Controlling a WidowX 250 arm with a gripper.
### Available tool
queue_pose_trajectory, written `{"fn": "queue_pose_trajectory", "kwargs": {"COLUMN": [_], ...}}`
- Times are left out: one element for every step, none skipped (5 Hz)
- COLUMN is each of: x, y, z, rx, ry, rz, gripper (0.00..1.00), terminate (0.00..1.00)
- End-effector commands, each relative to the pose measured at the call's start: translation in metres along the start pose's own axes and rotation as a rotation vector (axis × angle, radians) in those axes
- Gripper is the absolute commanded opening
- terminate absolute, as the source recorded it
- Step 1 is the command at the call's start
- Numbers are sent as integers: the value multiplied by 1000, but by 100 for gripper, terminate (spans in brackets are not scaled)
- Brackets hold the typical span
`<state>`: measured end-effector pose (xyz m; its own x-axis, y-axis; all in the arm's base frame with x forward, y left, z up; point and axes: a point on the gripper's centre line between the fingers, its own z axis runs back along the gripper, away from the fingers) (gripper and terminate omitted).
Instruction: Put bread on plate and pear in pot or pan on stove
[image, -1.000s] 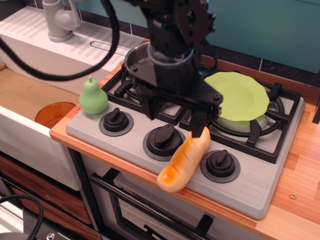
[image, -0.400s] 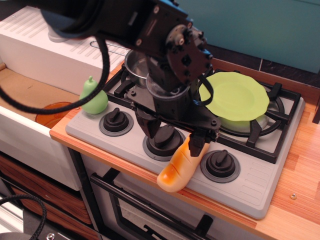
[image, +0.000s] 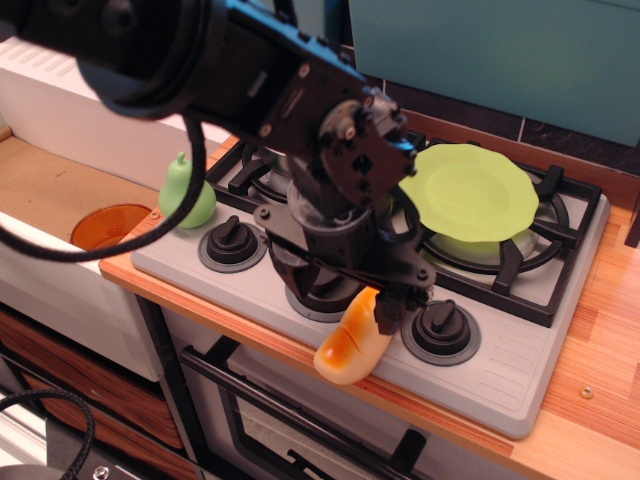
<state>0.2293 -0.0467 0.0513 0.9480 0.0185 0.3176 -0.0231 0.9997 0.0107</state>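
Observation:
The bread (image: 350, 348) lies tilted over the front edge of the grey stove (image: 500, 372), between the middle and right knobs. My gripper (image: 340, 295) is open and low over the bread's upper end and the middle knob. Its right finger (image: 391, 308) stands against the right side of the loaf; the left finger is in shadow by the knob. The lime-green plate (image: 470, 192) rests on the right burner. The pear (image: 187, 200) stands upright at the stove's left edge. The pot on the left burner is almost wholly hidden behind my arm.
An orange translucent dish (image: 108, 226) lies in the sink at left. The left knob (image: 232, 243) and right knob (image: 440, 330) flank my gripper. A wooden counter (image: 600, 390) runs to the right of the stove. A white drainboard lies at the back left.
My gripper has come down a little over the bread's upper end. The arm now covers the pot and the faucet. Bread, pear and plate have not moved.

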Motion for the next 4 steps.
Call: {"fn": "queue_pose_trajectory", "kwargs": {"x": [-5,-7,-8,-8], "y": [-3,-4,-5,-8], "z": [-8,-13,-17,-21], "rx": [-10,-16,-18,-12], "ry": [-39,-40,-45,-52], "rz": [5,0,-7,-8], "gripper": [100,100,100,100], "terminate": [0,0,0,0]}}
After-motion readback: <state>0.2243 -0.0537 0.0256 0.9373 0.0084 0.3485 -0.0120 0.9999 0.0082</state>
